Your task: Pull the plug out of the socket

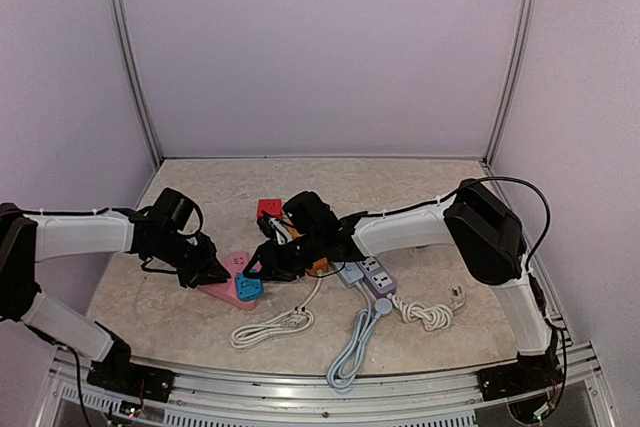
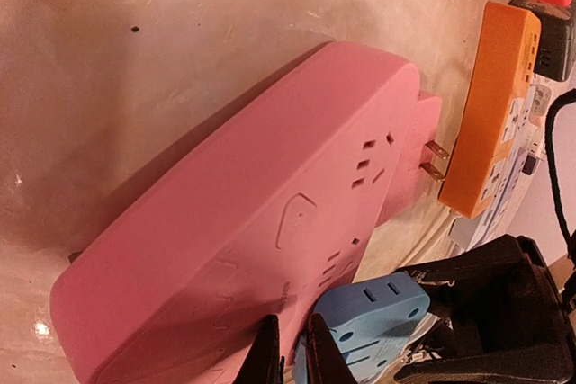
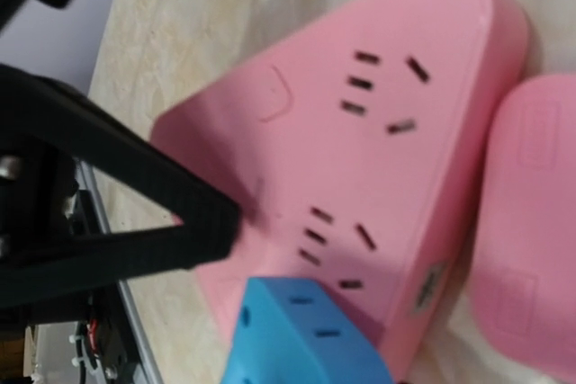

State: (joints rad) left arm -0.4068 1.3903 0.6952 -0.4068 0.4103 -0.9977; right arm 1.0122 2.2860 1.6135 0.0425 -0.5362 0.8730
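A pink triangular socket [image 1: 222, 289] lies flat on the table, left of centre, and fills the left wrist view [image 2: 234, 222] and the right wrist view [image 3: 360, 159]. A blue plug [image 1: 248, 289] stands in its near corner [image 2: 373, 317] [image 3: 297, 334]. My left gripper [image 1: 208, 269] is shut with nothing between its fingers; its tips [image 2: 290, 348] press down on the socket's top beside the plug. My right gripper [image 1: 262, 269] reaches in from the right. Its black fingers [image 2: 486, 312] are part open at the blue plug, not yet closed on it. They are hidden in its own wrist view.
A second pink piece [image 3: 531, 222] with metal prongs [image 2: 434, 159] lies against the socket. Behind are an orange strip [image 2: 490, 123] and a red cube socket [image 1: 268, 209]. A grey strip [image 1: 375, 275] and coiled white cables [image 1: 275, 327] lie to the right and front.
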